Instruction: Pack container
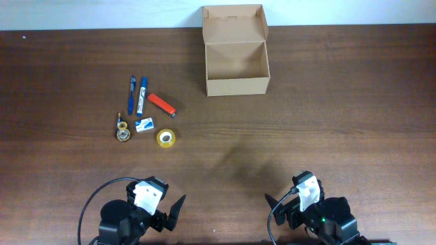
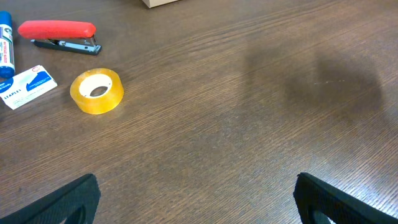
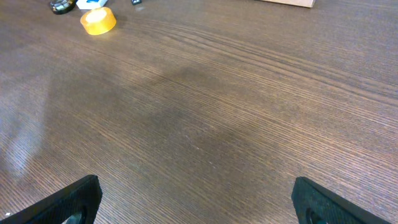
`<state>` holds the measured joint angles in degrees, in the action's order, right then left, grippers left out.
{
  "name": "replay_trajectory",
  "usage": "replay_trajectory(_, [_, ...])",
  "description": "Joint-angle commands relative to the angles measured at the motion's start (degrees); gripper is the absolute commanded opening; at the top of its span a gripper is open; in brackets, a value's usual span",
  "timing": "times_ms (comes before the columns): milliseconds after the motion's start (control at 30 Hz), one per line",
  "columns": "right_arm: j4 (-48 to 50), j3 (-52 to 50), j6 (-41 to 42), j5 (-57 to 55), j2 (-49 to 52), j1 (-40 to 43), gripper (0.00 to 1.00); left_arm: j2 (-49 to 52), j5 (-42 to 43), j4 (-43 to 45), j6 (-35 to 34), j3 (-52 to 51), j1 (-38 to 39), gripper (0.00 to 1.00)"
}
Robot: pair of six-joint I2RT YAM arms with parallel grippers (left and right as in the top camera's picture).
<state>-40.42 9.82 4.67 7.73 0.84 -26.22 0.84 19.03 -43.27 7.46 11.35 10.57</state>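
Observation:
The container point(image 1: 236, 80) is a plain brown cardboard box, open and empty, its flap lid standing up at the back of the table. Left of it lie a blue pen point(image 1: 131, 94), a blue marker point(image 1: 142, 95), a red stapler point(image 1: 162, 104), a staples box point(image 1: 144, 125), a yellow tape roll point(image 1: 167, 138) and a small dark roll point(image 1: 123, 130). My left gripper point(image 1: 170, 212) is open and empty at the front left. My right gripper point(image 1: 281, 206) is open and empty at the front right. The left wrist view shows the tape roll point(image 2: 96, 91), stapler point(image 2: 59, 34) and staples box point(image 2: 25, 87) ahead of the left gripper point(image 2: 196, 199).
The right wrist view shows bare wood between the right gripper's fingers point(image 3: 196, 199), the tape roll point(image 3: 98, 20) far left and the container's bottom edge point(image 3: 289, 2) at the top. A white wall strip point(image 1: 102, 13) borders the table's back edge.

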Motion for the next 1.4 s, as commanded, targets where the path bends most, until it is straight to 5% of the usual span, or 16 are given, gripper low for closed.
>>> replay_trajectory(0, [-0.1, -0.5, 0.0, -0.9, -0.7, -0.4, 0.99, -0.5, 0.0, 0.1, -0.5, -0.8, 0.0, 0.99])
replay_trajectory(1167, [0.2, -0.5, 0.0, -0.9, -0.7, -0.4, 0.99, -0.5, 0.0, 0.1, -0.5, -0.8, 0.0, 0.99])
replay_trajectory(1367, [10.4, -0.5, 0.7, -0.7, -0.7, -0.4, 0.99, -0.5, 0.0, 0.1, -0.5, -0.8, 0.0, 1.0])
